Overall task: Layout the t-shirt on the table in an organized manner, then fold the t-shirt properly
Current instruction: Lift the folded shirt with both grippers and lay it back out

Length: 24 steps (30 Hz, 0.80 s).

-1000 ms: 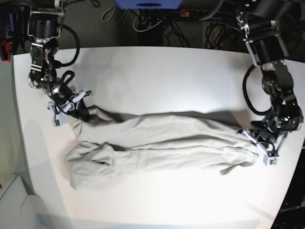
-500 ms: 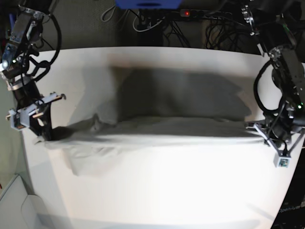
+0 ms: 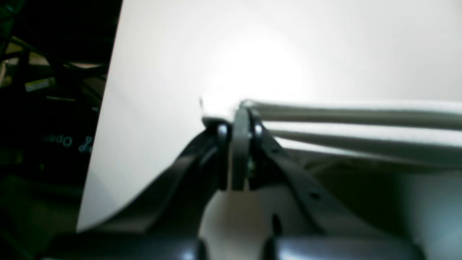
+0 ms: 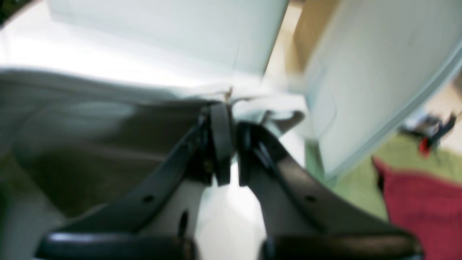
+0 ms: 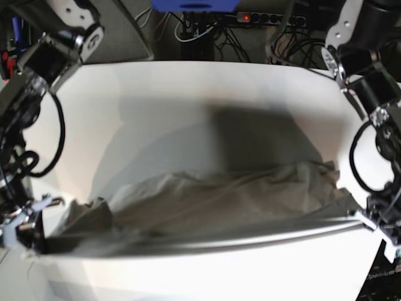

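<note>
Both arms wide, t-shirt [image 5: 207, 200] taut between

Beyond the far edge of the work surface, a black power strip [image 5: 266, 17] with a red-lit switch lay on the dark floor, amid a tangle of black and white cables [image 5: 207, 31]. A blue object [image 5: 195, 5] sat at the far edge of the base view, cut off by the frame.

In the right wrist view, a dark red cloth or mat [image 4: 418, 206] lay on a green floor [image 4: 355, 187] at the right, with a small red and black item [image 4: 433, 135] farther back, too blurred to identify. A pale panel [image 4: 364, 83] stood beside them.
</note>
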Motion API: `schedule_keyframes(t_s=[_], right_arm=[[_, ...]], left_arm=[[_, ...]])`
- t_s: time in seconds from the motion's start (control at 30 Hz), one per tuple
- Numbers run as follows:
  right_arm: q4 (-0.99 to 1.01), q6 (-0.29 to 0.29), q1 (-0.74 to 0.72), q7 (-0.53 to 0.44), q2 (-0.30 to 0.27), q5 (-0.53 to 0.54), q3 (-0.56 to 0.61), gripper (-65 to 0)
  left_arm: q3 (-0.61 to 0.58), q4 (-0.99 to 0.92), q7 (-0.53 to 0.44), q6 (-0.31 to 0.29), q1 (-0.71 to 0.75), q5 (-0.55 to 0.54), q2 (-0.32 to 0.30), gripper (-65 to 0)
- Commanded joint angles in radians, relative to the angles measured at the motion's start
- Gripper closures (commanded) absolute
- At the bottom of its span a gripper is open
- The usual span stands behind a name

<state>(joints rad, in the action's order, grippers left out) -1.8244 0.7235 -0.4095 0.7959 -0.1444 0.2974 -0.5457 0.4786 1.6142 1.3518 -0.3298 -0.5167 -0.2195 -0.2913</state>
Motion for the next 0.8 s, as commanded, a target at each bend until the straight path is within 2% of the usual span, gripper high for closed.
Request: schedule_keyframes(t_s=[0.0, 0.1, 0.33, 0.47, 0.6, 0.67, 0.77], right_arm=[[0.007, -0.025, -0.062, -0.016, -0.019, -0.008, -0.006, 0.0], [0.058, -0.025, -0.154, 0.012, -0.048, -0.008, -0.001, 0.0], [0.209, -0.025, -0.332, 0.006, -0.114, -0.007, 0.054, 0.0], [0.209, -0.025, -0.404, 0.015, -0.142, -0.007, 0.062, 0.0], [0.197, -0.025, -0.4, 0.015, -0.157, -0.005, 0.052, 0.0], [0.163, -0.025, -0.326, 0.026, -0.176, -0.004, 0.039, 0.0], [0.082, -0.025, -0.17, 0.032, -0.165, -0.002, 0.017, 0.0]], left_arm=[[-0.014, -0.001, -0.047, 0.005, -0.044, 0.027, -0.01, -0.3], [-0.031, -0.045, -0.122, 0.011, -0.109, 0.027, -0.006, -0.3], [-0.031, -0.183, -0.239, 0.005, -0.306, 0.027, 0.027, -0.3], [-0.031, -0.216, -0.26, 0.005, -0.411, 0.027, 0.025, -0.3], [-0.031, -0.183, -0.182, 0.005, -0.426, 0.025, 0.025, -0.3], [-0.027, -0.153, -0.094, 0.005, -0.397, 0.025, 0.022, -0.3], [-0.027, -0.119, 0.008, 0.005, -0.305, 0.025, 0.02, -0.3]])
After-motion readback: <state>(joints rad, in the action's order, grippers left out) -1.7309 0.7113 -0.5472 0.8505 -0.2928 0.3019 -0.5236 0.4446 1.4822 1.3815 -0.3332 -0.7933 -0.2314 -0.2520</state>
